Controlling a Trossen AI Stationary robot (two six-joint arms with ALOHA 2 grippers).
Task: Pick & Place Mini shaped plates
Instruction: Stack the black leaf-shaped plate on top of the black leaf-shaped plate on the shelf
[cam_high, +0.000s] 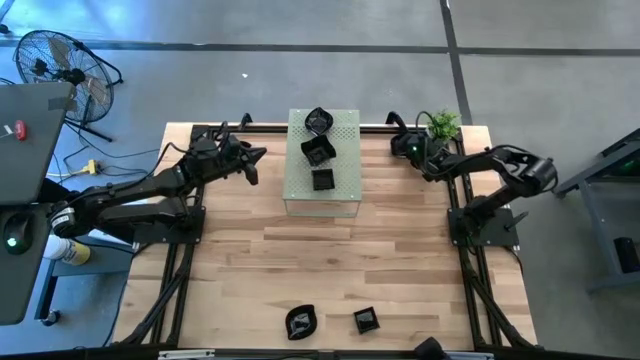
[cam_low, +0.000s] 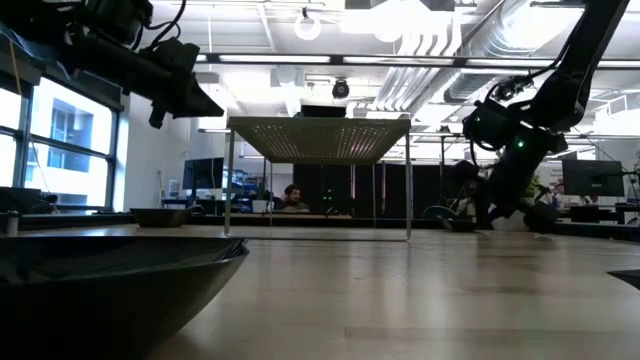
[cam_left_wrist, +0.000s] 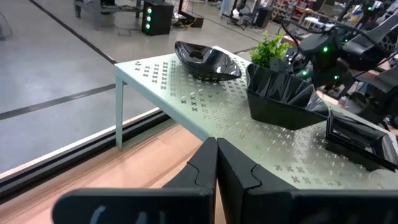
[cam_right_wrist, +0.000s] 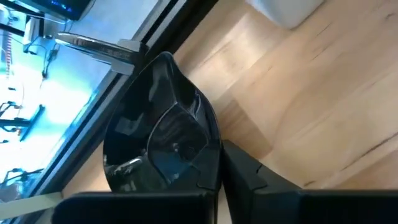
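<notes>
My left pincer (cam_high: 252, 160) sits left of centre in the overhead frame, just beside the left edge of the pale green perforated metal box (cam_high: 345, 190). Its two dark fingers (cam_left_wrist: 208, 168) are pressed flat together with nothing between them.

On the box top, in the upper middle of the overhead frame, three tiny glossy black dishes stand in a column. The round, bowl-like one (cam_high: 318, 120) is highest. The pleated, wavy-edged one (cam_high: 318, 150) is below it, and the small square one (cam_high: 322, 179) is lowest. My left wrist picture shows the same three on the cross-punched surface: the bowl (cam_left_wrist: 205, 60) at upper centre, the pleated dish (cam_left_wrist: 280, 96) to its right, and the square one (cam_left_wrist: 360, 140) at the right edge.

Along the bottom edge of the light wooden slat table (cam_high: 250, 260), a shallow rounded black dish (cam_high: 300, 320) and a squarish black dish (cam_high: 366, 320) lie near each other.

Further right, in the upper right of the overhead frame, my right pincer (cam_high: 408, 146) is low at the table's far edge, just beside the small green potted plant (cam_high: 442, 125). Its fingers are drawn narrow. In my right wrist picture they close on the rim of a glossy black, teardrop-shaped dish (cam_right_wrist: 158, 140), which fills the frame's lower left over the wood.
</notes>
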